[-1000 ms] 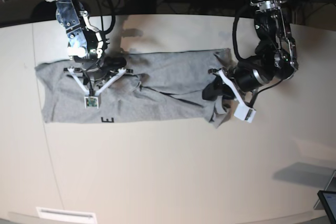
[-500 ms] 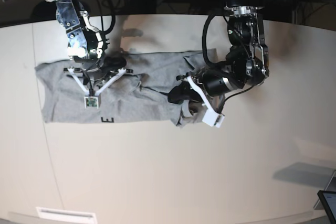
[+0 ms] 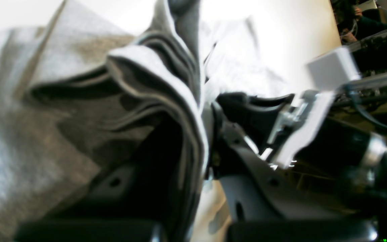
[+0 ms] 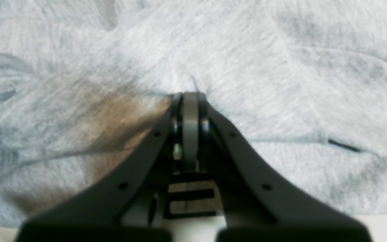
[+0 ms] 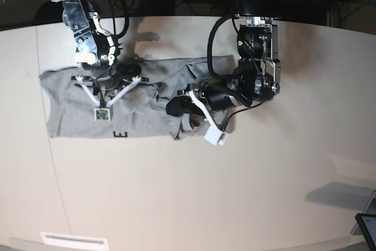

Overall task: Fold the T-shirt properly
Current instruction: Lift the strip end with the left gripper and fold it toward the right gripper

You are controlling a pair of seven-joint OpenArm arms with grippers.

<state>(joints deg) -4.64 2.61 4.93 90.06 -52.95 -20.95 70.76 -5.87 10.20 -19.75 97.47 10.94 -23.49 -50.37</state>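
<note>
Base view, L to R: the T-shirt (image 5: 82, 113) lies spread on the pale tabletop (image 5: 176, 192), its wide part at the view's left, w/ a bit of black lettering showing at the near edge. The right hand (image 5: 107, 80) sits on top of that left part, pressed down into the cloth. Wrist view shows its tips (image 4: 189, 101) fully closed together w/ wrinkles of grey fabric (image 4: 113, 84) radiating from them; can't tell if a pinch of cloth is actually caught between them.

Further right, the shirt's other end is lifted & bunched into a thick fold near the middle of the tabletop. The left hand (image 5: 187, 110) is there, clamped nearly closed on that bunch: in the wrist view several stacked layers of the T-shirt (image 3: 166, 101) hang pinched between its dark fingers (image 3: 247, 168). Tabletop to the right of that arm is bare of cloth.
</note>
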